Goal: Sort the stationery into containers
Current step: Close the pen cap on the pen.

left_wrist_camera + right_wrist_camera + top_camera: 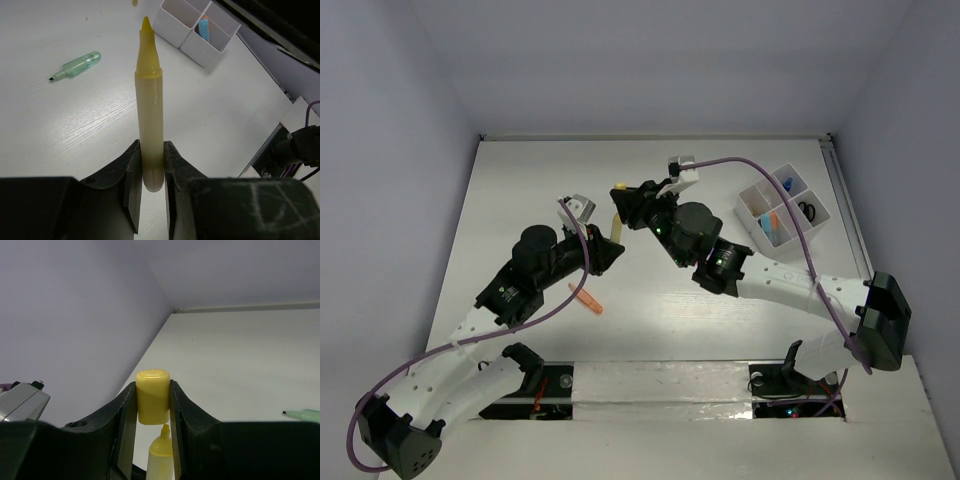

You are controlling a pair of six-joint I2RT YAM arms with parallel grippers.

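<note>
I see the worktop (520, 200) carrying the tray (757, 200), and both arms meet in the air well apart from that tray, on its left-arm side. My left hand (151, 147) pinches the yellow marker (149, 110) by its tail, tip bare. My right hand (152, 387) clamps the yellow cap (153, 402) just beyond that tip. Misalignment is the risk, I judge. An off-axis push could skew the marker in its grip or knock the cap loose.

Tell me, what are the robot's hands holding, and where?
The left gripper pinches the yellow marker by its blunt back end. The right gripper squeezes the yellow cap by its sides.
</note>
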